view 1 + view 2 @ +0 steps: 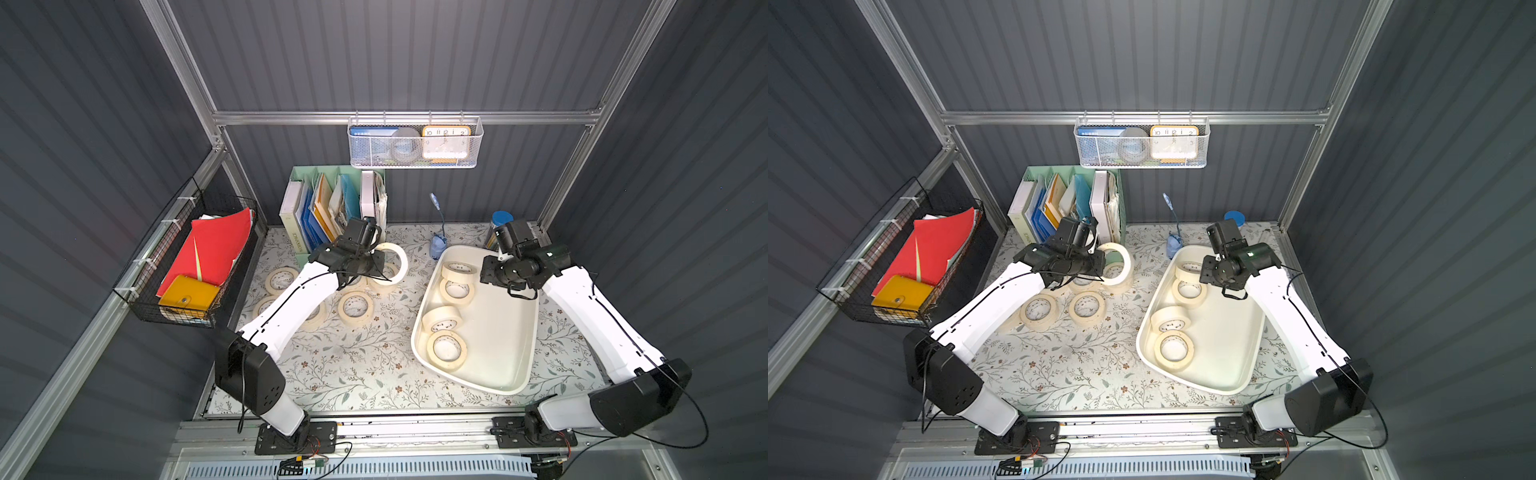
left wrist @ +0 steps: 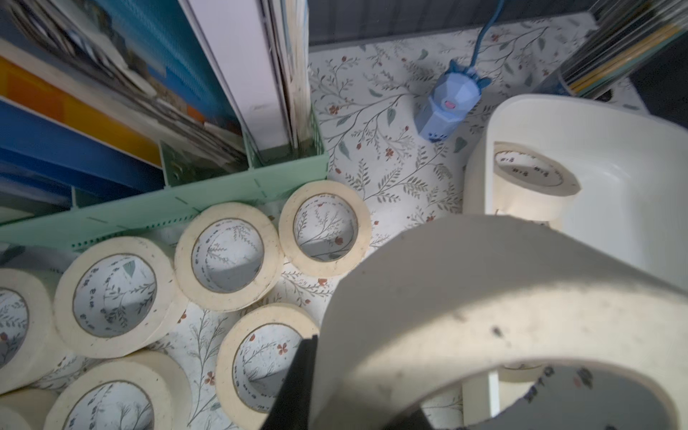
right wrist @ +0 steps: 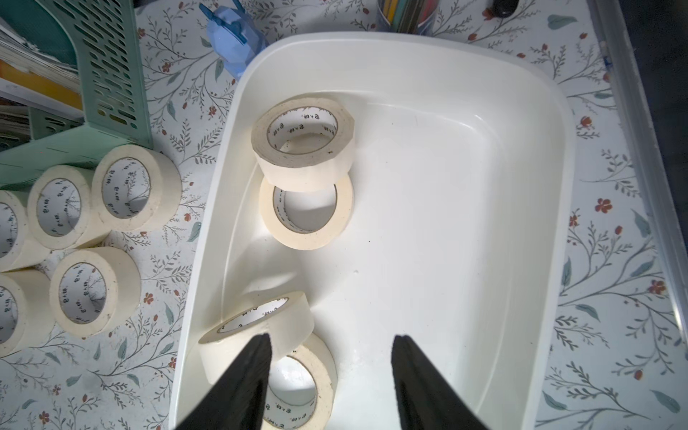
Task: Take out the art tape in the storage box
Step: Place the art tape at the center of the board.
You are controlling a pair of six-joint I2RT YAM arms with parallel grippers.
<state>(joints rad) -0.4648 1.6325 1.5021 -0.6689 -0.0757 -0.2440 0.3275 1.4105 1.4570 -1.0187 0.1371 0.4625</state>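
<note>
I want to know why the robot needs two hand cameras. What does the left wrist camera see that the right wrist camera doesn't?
Only the left wrist camera: one tape roll held up close, pinched by the left fingers. Only the right wrist camera: the whole inside of the white box with four rolls in it, and the right fingers spread apart, holding nothing. Both: the box, the green file holder, the blue toy, and loose rolls lying on the flowery table.

In white glossy storage box (image 1: 503, 328): four cream art tape rolls (image 1: 439, 314), two flat, two propped atop; more outside on counter (image 1: 353, 374).
</note>
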